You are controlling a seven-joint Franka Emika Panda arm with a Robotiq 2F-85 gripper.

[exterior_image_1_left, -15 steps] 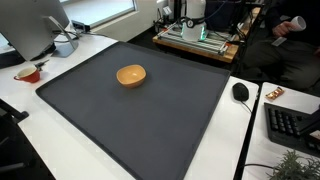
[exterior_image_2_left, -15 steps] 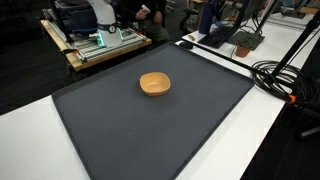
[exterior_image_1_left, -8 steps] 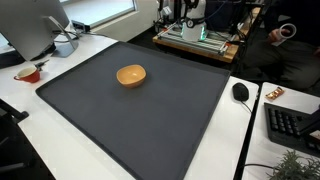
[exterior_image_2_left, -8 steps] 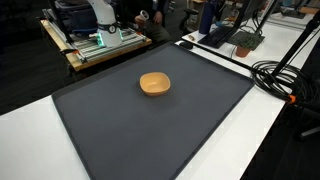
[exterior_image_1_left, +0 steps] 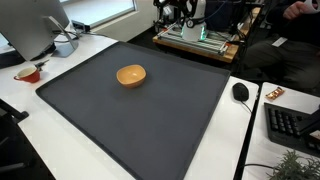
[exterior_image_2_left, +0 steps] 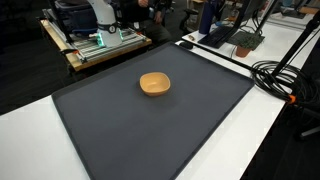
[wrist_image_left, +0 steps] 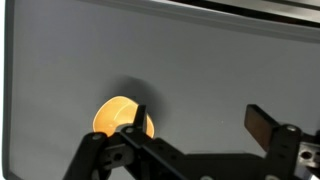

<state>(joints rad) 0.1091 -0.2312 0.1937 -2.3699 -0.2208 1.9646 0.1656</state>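
Note:
A small orange bowl (exterior_image_1_left: 131, 75) sits upright and empty on a large dark grey mat (exterior_image_1_left: 150, 120), toward its far side; it also shows in the other exterior view (exterior_image_2_left: 154, 83). In the wrist view the bowl (wrist_image_left: 118, 117) lies well below the camera, partly behind one finger. My gripper (wrist_image_left: 200, 120) is open and empty, high above the mat, with bare mat between its fingers. In an exterior view the gripper (exterior_image_1_left: 177, 10) is only a dark shape at the top edge, far above and behind the bowl.
The mat lies on a white table (exterior_image_1_left: 250, 130). On it are a red cup (exterior_image_1_left: 30, 73), a monitor (exterior_image_1_left: 35, 30), a black mouse (exterior_image_1_left: 240, 92), a keyboard (exterior_image_1_left: 290, 125) and black cables (exterior_image_2_left: 280, 75). A cart with equipment (exterior_image_2_left: 100, 40) stands behind the table.
The dark shape of the gripper at the top edge of an exterior view has shifted and shows more. The bowl has not moved.

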